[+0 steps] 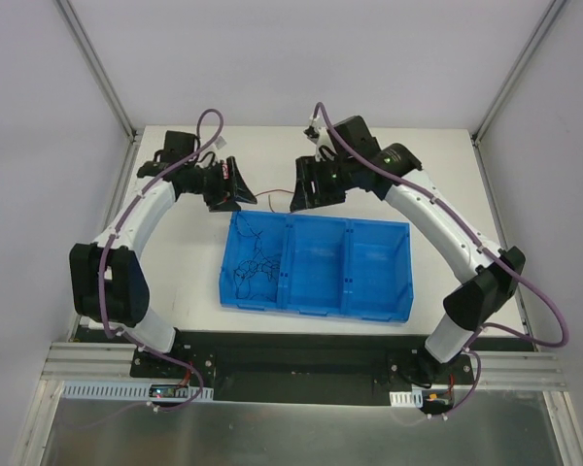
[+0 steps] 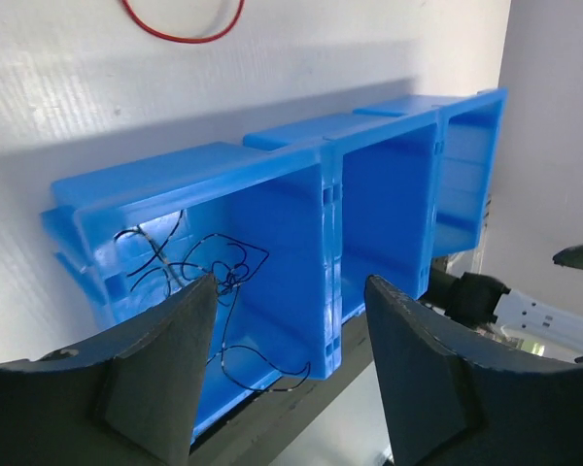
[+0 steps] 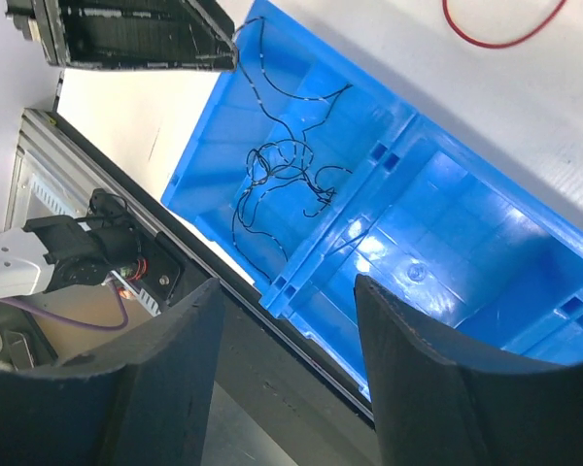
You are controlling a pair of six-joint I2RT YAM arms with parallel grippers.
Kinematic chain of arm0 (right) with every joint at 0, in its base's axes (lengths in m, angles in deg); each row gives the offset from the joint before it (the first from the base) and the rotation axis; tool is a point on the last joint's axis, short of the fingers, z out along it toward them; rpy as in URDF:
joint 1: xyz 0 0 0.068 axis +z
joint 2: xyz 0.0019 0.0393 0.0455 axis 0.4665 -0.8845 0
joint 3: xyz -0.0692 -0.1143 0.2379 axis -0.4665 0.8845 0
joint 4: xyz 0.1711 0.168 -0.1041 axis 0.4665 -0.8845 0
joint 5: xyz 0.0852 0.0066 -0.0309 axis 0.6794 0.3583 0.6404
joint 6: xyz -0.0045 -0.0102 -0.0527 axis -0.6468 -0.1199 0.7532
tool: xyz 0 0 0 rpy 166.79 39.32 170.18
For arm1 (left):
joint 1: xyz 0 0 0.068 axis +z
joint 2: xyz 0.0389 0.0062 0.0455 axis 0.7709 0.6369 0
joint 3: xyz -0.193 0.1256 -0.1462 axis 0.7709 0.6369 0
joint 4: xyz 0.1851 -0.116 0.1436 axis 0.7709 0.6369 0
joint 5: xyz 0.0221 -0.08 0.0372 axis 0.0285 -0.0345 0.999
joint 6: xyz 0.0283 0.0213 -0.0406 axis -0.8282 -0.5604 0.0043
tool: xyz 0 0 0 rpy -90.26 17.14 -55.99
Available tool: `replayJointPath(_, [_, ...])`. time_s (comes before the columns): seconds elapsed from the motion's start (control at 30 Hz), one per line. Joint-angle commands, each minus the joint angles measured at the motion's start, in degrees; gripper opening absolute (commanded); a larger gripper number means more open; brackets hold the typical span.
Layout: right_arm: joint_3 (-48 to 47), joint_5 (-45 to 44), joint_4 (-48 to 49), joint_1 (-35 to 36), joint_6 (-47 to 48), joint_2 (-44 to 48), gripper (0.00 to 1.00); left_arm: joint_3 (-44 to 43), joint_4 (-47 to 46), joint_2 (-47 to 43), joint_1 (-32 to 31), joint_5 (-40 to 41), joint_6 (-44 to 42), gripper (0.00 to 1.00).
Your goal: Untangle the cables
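A tangle of thin black cables (image 1: pixel 256 264) lies in the left compartment of a blue tray (image 1: pixel 316 303). It also shows in the left wrist view (image 2: pixel 217 275) and the right wrist view (image 3: pixel 290 165). One thin red cable (image 1: pixel 272 195) lies loose on the white table behind the tray, between the two grippers; it shows in the left wrist view (image 2: pixel 182 29) and the right wrist view (image 3: pixel 500 31). My left gripper (image 1: pixel 241 192) is open and empty, above the table just left of the red cable. My right gripper (image 1: pixel 303 197) is open and empty, just right of it. A purple cable shows along each arm.
The tray's middle (image 1: pixel 319 262) and right (image 1: pixel 377 267) compartments hold nothing. The tray stands near the table's front edge, by the black base rail (image 1: pixel 291 364). White walls close in the table at the back and sides.
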Motion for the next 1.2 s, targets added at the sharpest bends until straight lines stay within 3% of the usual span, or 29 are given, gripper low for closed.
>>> replayJointPath(0.0, [2.02,2.13,2.43,-1.23,-2.56,2.55,0.59,-0.99,-0.55,2.79,-1.99,0.51,0.98,0.58])
replayJointPath(0.27, [2.29,3.8,2.43,-2.72,-1.68,3.26,0.57,5.96,-0.55,1.04,-6.3,4.29,1.17,0.58])
replayJointPath(0.5, [1.94,4.15,-0.11,-4.57,-1.33,5.54,0.57,-4.92,-0.55,0.15,-5.25,13.06,0.37,0.74])
replayJointPath(0.67, [4.66,1.43,-3.62,-6.59,-0.01,10.54,0.57,-13.01,-0.9,6.03,2.12,20.89,5.28,0.75])
replayJointPath(0.83, [10.8,-0.77,-4.25,-9.31,-0.54,17.05,0.57,-20.83,-0.99,17.27,9.07,15.82,11.97,0.58])
replayJointPath(1.17, [15.82,-3.14,-3.46,-10.63,-3.17,21.63,0.57,-27.44,-4.32,32.23,10.93,7.64,19.18,0.61])
